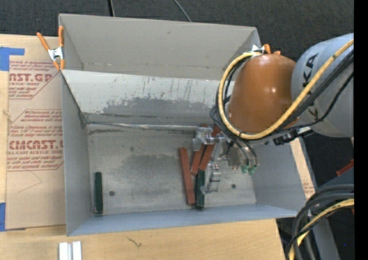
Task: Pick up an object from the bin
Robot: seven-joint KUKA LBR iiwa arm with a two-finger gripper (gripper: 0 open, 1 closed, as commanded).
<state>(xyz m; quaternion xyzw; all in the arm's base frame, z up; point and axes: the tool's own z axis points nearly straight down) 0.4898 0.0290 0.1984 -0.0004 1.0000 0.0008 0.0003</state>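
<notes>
- Lying on the right half of the bin floor, four slim sticks form a cluster under the arm's working end: two shorter red-brown sticks (201, 158), a longer red-brown stick (185, 177) and a dark green stick (199, 194).
- The shorter red-brown sticks are tilted. Their upper ends run up against the metal parts of the claw (211, 164), and their lower ends are near the top of the dark green stick.
- The longer red-brown stick lies just left of the other three, running from mid-floor toward the near wall (its lower end sits beside the dark green stick).
- The dark green stick ends close to the near wall.
- The claw is low in the bin, over the right side of this cluster. Whether it is open or closed cannot be told, nor whether it has hold of any stick (metal parts and sticks overlap in this view).
- Above the claw, a rounded orange cover (261, 95) caps the wrist, and a yellow cable (225, 83) loops round the cover's left edge.
- A second dark green stick (98, 192) lies alone near the front left corner, well apart from the cluster.
- The bin (149, 80) is grey metal with sloped walls; the back slope is scuffed.
- A light wooden bench (172, 244) shows along the bin's near side.
</notes>
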